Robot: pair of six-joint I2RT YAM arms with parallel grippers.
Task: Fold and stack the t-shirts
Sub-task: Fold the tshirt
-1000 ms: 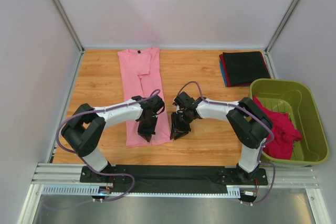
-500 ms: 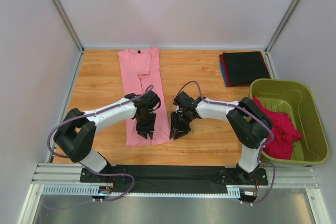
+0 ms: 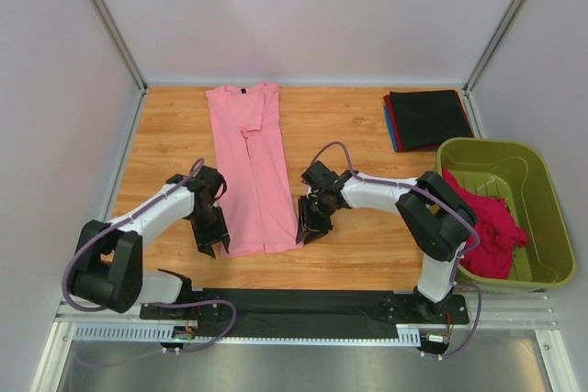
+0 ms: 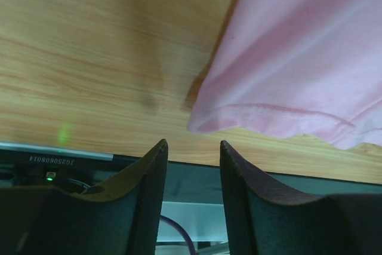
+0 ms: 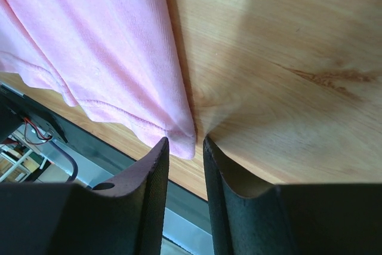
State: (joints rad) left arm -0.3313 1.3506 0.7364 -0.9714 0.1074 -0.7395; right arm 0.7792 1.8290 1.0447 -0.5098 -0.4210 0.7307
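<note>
The light pink t-shirt (image 3: 250,167) lies as a long narrow strip on the wooden table, collar at the far end. My left gripper (image 3: 213,243) is open and empty just left of the shirt's near left corner (image 4: 200,122), which lies a little beyond the fingertips. My right gripper (image 3: 308,231) is at the near right corner (image 5: 184,141); its jaws stand narrowly open with the corner's tip between them. A folded stack with a black shirt (image 3: 427,117) on top and red and blue edges beneath sits at the back right. A magenta-red shirt (image 3: 491,227) lies crumpled in the tub.
The olive-green plastic tub (image 3: 542,181) stands at the right edge. The table's near edge and the black base rail (image 3: 294,305) run just below both grippers. White walls enclose the table on three sides.
My left arm has swung left off the pink shirt's near part to beside its near left corner. The right arm has barely moved.
</note>
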